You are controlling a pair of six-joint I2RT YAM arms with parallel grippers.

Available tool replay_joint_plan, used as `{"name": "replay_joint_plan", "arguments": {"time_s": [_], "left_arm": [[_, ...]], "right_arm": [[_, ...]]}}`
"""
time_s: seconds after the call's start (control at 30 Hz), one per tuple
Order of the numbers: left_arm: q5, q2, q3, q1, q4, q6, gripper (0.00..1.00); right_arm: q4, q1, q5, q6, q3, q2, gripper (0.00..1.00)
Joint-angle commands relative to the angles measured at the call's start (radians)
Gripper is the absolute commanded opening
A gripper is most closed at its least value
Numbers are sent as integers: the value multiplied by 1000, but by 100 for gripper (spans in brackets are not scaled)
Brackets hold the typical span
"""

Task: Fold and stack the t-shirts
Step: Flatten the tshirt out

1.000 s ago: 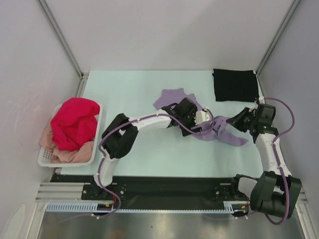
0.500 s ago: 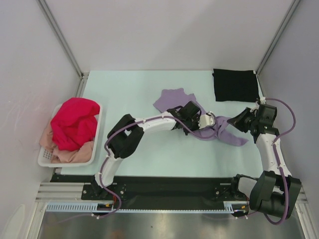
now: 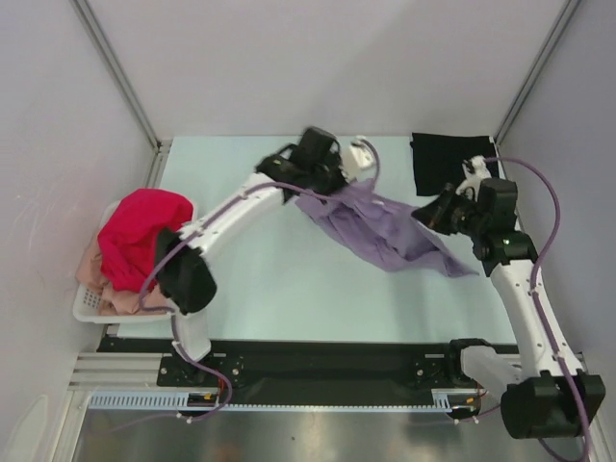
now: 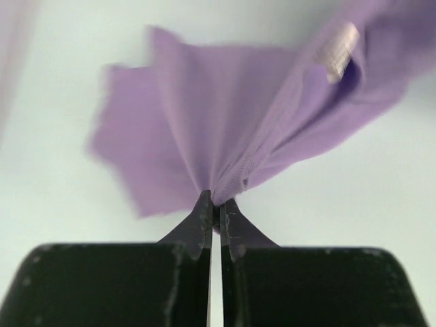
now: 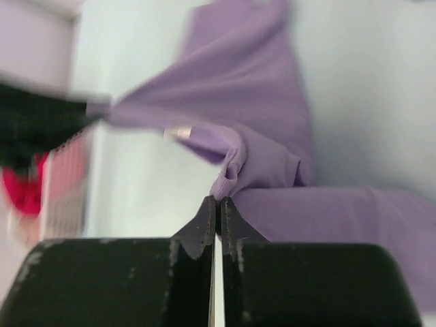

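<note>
The lavender shirt hangs stretched between my two grippers over the right-middle of the table. Its lower edge sags toward the surface, and I cannot tell whether it touches.

The overhead view gives me the whole span, while the wrist cameras show the grips it hides. The left gripper is pinched tight on a bunched edge of the cloth. The right gripper is clamped just as tight on a fold. A small white label sits on the cloth between them.

From above, the shirt's long axis runs from far-left to near-right and ends in a corner trailing beside the right arm.

A black shirt lies folded flat in the far right corner, near the right gripper and apart from the lavender cloth. Bare table opens to the near side and to the left, up to the white basket at the left edge. The basket holds a magenta shirt on top of a peach shirt.
</note>
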Motion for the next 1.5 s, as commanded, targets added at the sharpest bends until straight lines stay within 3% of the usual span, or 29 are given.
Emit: {"name": "replay_joint_plan", "arguments": {"time_s": [0.0,0.17,0.27,0.43,0.57,0.63,0.73,0.93,1.1,1.27,1.33,1.43,1.47], "left_arm": [[-78,-227,120,127,-104,-34,0],[-230,-471,134,287,-120,-14,0],[-356,-603,128,316,-69,39,0],[-472,-639,305,357,-53,81,0],[-567,-585,465,362,-19,131,0],[-604,-532,548,362,15,145,0],[-568,-481,554,362,35,155,0],[-341,-420,298,348,115,115,0],[-298,-184,161,228,222,122,1],[-360,154,299,125,267,101,1],[-380,316,448,114,250,84,1],[-399,462,617,101,236,69,19],[-409,476,628,94,247,85,49]], "right_arm": [[10,161,-12,-74,165,-46,0],[50,466,7,-90,418,-17,0],[108,594,22,-53,515,23,0],[283,851,16,1,553,96,0],[318,876,31,44,546,126,0],[288,847,75,48,520,124,0],[233,781,134,81,463,119,0],[231,527,126,197,285,72,0],[185,348,184,222,51,32,0],[182,151,240,182,-138,4,0],[209,58,217,165,-183,26,0],[235,-7,229,119,-178,67,0],[245,-39,253,108,-171,110,0]]}}
